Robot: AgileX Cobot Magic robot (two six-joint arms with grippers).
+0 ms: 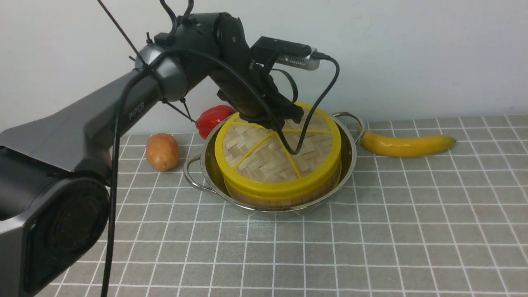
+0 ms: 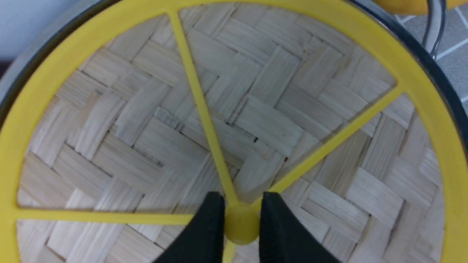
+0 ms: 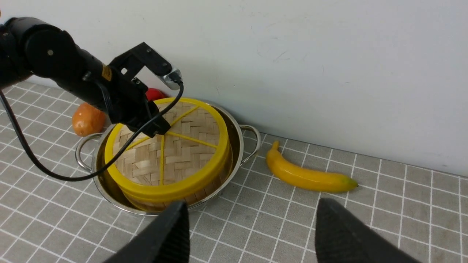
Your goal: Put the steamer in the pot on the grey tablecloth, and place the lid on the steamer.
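Left wrist view pretty much tells the story: the left gripper (image 2: 241, 204) has its two black fingers (image 2: 210, 223) pinched on the little yellow hub (image 2: 239, 224) of the lid (image 2: 256, 109), one pad touching each side of it. So the tool is closed on the lid, and the lid sits directly under it, with spokes fanning out from between the fingers.

From the front, the lid (image 1: 280, 152) looks seated on the steamer (image 1: 280, 201), which is down inside the pot (image 1: 350, 159) on the grey tablecloth (image 1: 371, 239). The arm hides the far edge, so there's no telling whether it's flush all round.

The lid is round, so no long axis to line up with. What matters is that the hub is dead centre between the pads and the way out is straight up from it. Best guess: spread the fingers, then lift clear without snagging a spoke.

Pose-wise, the left arm reaches forward and across with its elbow high and its wrist tipped steeply down onto the hub. It's obviously the nearer arm. The right gripper (image 3: 251, 208) hangs well back from the pot with its fingers spread wide, holding nothing.

The banana (image 1: 404, 144), potato (image 1: 162, 152) and red pepper (image 1: 212, 117) lie off to the sides of the tool, outside the pot.
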